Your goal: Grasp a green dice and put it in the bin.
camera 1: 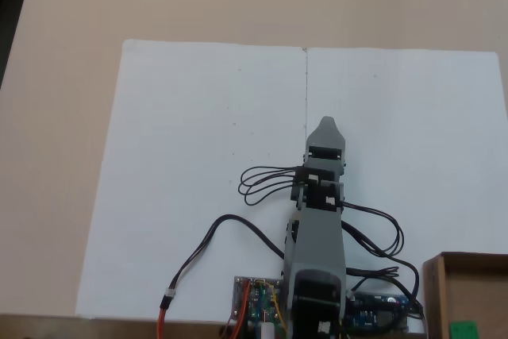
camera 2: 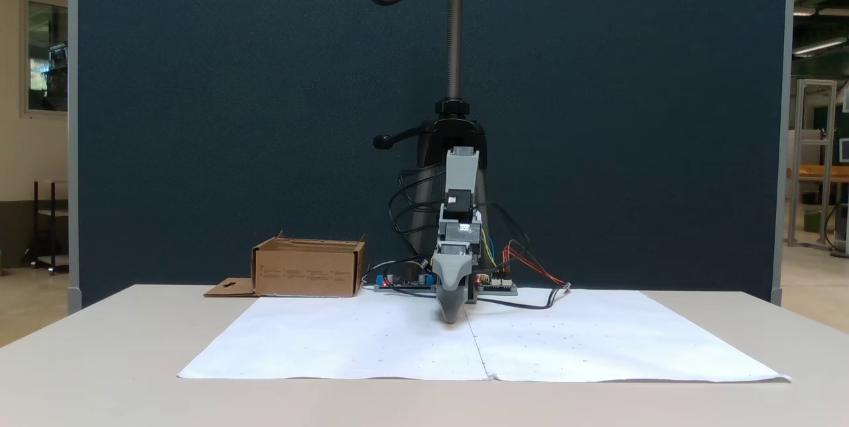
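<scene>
Green dice [camera 1: 463, 329] already inside the bin [camera 1: 433, 291], below and right of the gripper [camera 1: 325, 125] in a fixed view (empty, apparently clenched, tip low over the white paper [camera 1: 198, 156]).

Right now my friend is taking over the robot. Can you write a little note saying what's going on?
Gripper: hangs low over the white paper, nothing seen in it; whether it is open or shut cannot be told.
Green dice: already lies inside the bin, at the bottom right of a fixed view.
Done: the dice is in the bin.
Left: nothing to grasp on the paper; check the bin.
</scene>
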Controlling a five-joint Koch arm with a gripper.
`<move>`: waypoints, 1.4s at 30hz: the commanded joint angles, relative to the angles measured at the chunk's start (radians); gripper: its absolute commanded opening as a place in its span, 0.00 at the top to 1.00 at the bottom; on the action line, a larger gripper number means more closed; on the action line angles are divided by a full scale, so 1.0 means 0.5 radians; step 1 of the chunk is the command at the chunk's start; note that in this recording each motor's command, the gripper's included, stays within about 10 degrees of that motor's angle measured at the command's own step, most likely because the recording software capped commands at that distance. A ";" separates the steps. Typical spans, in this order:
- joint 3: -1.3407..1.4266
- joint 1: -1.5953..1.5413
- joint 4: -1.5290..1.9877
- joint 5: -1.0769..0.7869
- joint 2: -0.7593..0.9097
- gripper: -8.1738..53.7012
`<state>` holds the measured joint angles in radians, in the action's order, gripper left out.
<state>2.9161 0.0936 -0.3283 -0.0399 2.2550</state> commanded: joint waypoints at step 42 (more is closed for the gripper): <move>0.423 -0.015 -2.411 -0.313 0.224 0.14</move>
<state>3.0572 0.0844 -1.3790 -0.1365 2.2565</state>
